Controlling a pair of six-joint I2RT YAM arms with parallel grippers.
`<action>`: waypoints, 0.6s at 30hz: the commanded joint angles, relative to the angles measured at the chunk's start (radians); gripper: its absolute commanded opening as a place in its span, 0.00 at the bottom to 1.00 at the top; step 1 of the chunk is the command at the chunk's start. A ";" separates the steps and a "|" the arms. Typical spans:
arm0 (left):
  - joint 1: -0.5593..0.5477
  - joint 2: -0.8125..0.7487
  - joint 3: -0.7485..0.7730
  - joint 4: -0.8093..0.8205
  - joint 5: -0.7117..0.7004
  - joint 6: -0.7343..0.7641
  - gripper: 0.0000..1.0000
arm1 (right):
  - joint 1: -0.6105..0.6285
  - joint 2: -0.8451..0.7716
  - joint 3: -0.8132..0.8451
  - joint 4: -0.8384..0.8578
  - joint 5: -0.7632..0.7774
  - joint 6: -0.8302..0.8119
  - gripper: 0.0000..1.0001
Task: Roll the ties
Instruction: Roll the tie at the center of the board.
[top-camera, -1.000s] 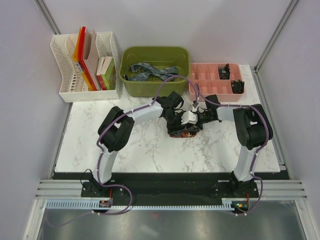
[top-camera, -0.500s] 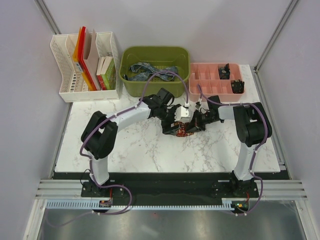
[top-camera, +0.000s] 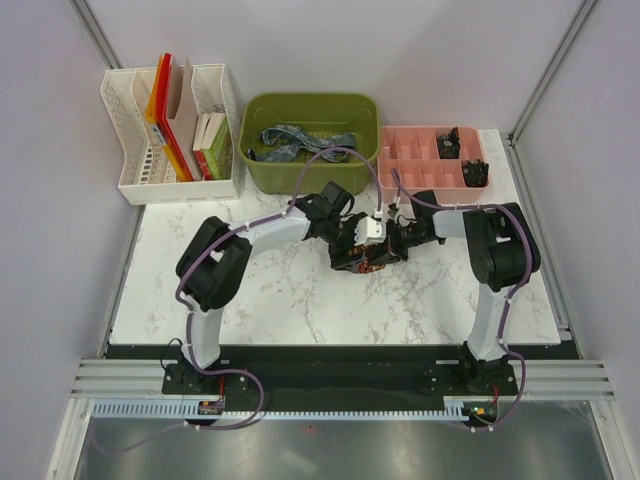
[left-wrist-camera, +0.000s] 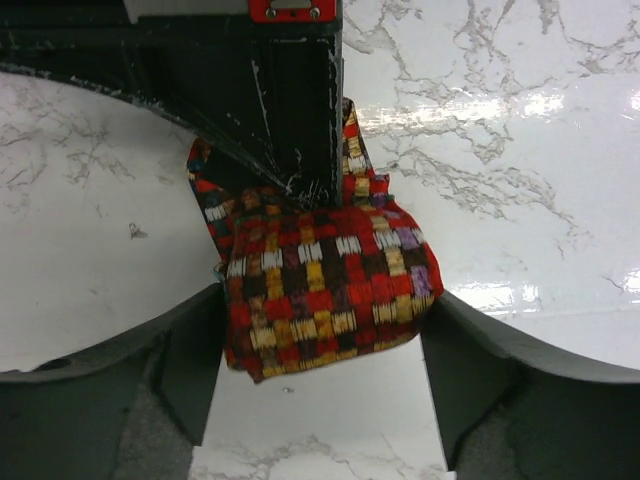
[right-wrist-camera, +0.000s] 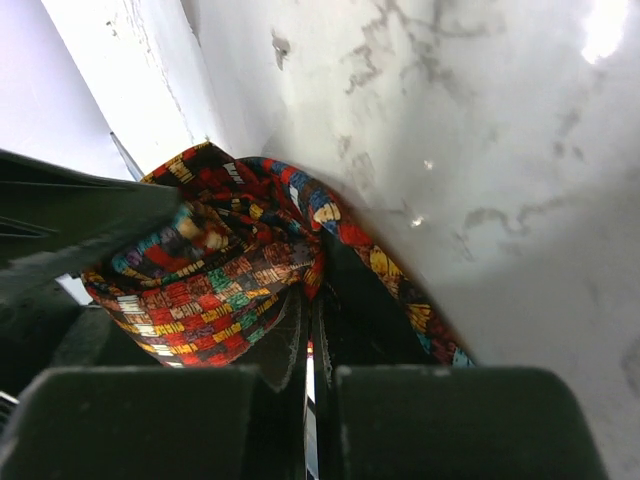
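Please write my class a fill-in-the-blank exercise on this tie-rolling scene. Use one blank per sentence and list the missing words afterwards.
1. The blue-grey tie lies in the ____ bin.
2. The left gripper has its jaws ____, one on either side of the red patterned tie.
3. The right gripper, at that same tie, is ____.
4. In the top view, the pink tray stands to the ____ of the bin.

Missing words: green; open; shut; right
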 joint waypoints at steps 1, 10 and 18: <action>-0.022 0.057 0.076 0.050 0.022 -0.026 0.74 | 0.030 0.073 -0.014 0.004 0.202 -0.042 0.00; -0.059 0.134 0.191 0.050 -0.011 -0.072 0.54 | 0.058 0.083 -0.005 0.010 0.185 -0.028 0.00; -0.079 0.289 0.331 -0.115 -0.086 -0.084 0.49 | 0.073 0.058 -0.037 0.085 0.103 0.042 0.00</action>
